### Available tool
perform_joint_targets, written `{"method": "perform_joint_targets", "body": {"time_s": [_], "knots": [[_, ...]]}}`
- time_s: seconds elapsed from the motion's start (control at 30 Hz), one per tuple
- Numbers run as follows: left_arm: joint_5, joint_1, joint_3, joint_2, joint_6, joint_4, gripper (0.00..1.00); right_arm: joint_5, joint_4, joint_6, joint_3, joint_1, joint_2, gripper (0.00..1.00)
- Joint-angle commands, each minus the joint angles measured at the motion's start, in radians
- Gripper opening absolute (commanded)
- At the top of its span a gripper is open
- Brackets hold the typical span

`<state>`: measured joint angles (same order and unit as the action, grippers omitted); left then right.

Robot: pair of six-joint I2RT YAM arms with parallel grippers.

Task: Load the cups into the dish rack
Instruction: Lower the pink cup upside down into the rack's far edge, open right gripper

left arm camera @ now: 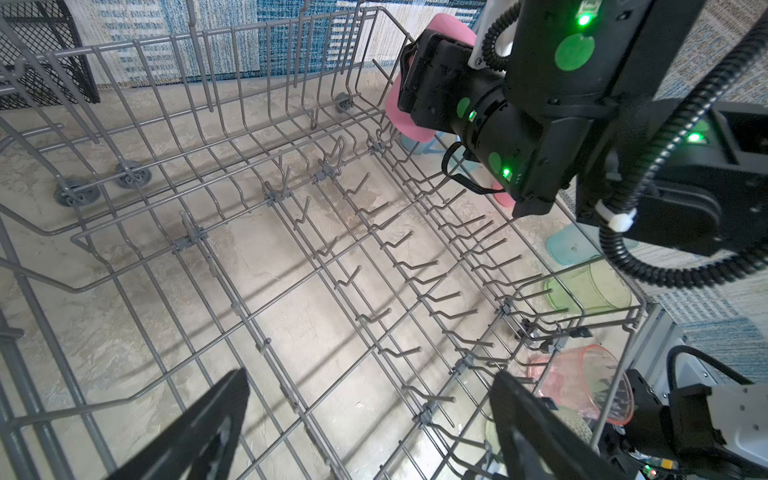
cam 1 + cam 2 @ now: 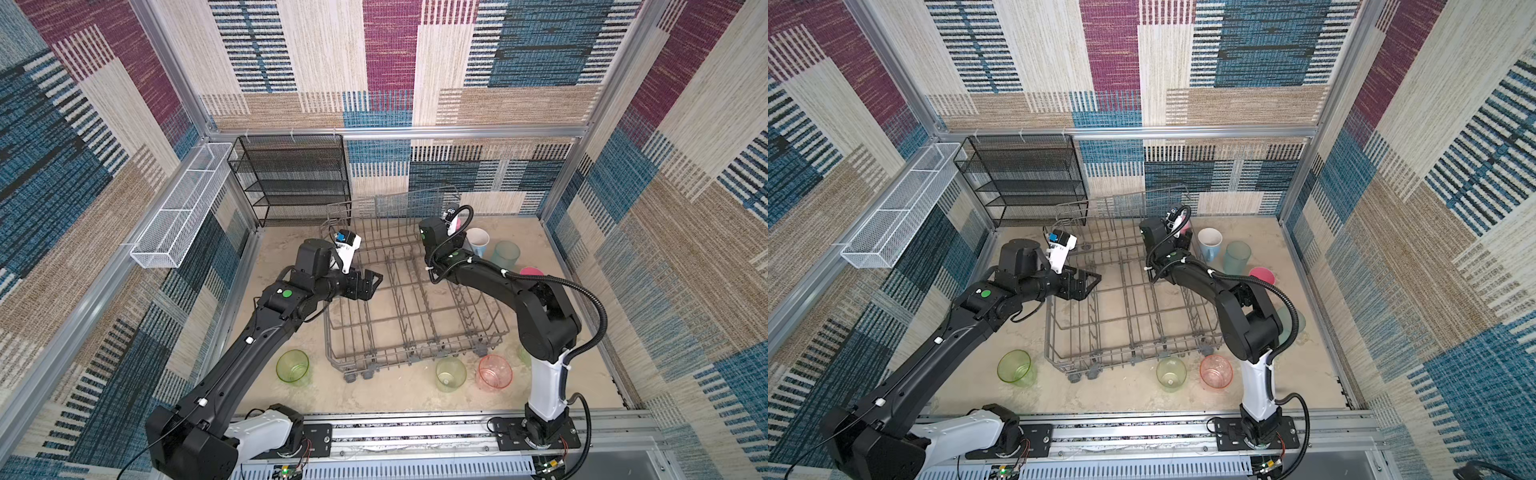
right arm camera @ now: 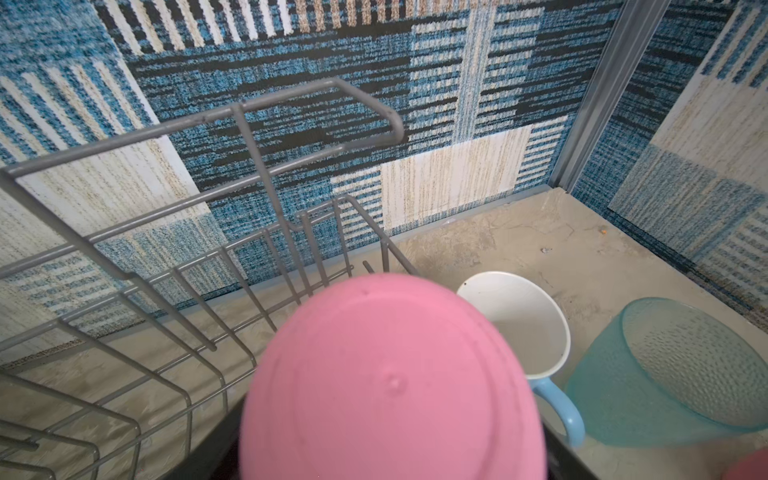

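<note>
Far left, the white basket (image 2: pixel 178 208) and black shelf (image 2: pixel 291 178) stand apart from the work. The left gripper (image 2: pixel 372 286) hangs over the rack's (image 2: pixel 399 352) left edge, jaws spread and empty; if it drops straight down, its fingers could snag the side wires. A green cup (image 2: pixel 292 365) stands near left on the table, outside the rack and free to reach. The rack sits mid-table and holds no cup yet. At its far right corner the right gripper (image 1: pixel 409 83) pinches a pink cup (image 3: pixel 390 386), held off the table with its mouth turned toward the far wall. The main risk, I judge, lies here. The cup is tilted, so if let go like this it may land on its side across the tines. It could also strike the raised far wires and tumble out toward the mug (image 2: pixel 478 242) just right of the rack. Those tall wires and the tine rows stand in the way of a clean descent, and how the jaws sit on the cup is mostly hidden. The mug, a teal cup (image 2: pixel 505 253) and a second pink cup (image 2: pixel 531 272) crowd together there, so a swing of the arm could knock them. Near right, a yellow-green cup (image 2: pixel 450 374) and a pink-orange cup (image 2: pixel 494 372) wait by the rack's near rim. A second teal cup (image 2: pixel 1292 320) is half hidden behind the right arm.
</note>
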<state>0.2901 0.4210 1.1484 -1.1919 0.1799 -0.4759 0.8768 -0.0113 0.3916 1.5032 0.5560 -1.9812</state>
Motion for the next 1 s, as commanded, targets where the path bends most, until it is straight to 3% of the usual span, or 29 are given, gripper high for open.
{"method": "perform_joint_targets", "body": {"time_s": [0.0, 0.97], "knots": [[-0.005, -0.003, -0.002, -0.002, -0.013, 0.026, 0.94, 0.042, -0.039, -0.012, 0.016, 0.001, -0.018, 0.69], [0.006, -0.016, -0.004, -0.013, -0.003, 0.033, 0.94, 0.087, 0.017, 0.083, 0.061, 0.007, -0.175, 0.72]]}}
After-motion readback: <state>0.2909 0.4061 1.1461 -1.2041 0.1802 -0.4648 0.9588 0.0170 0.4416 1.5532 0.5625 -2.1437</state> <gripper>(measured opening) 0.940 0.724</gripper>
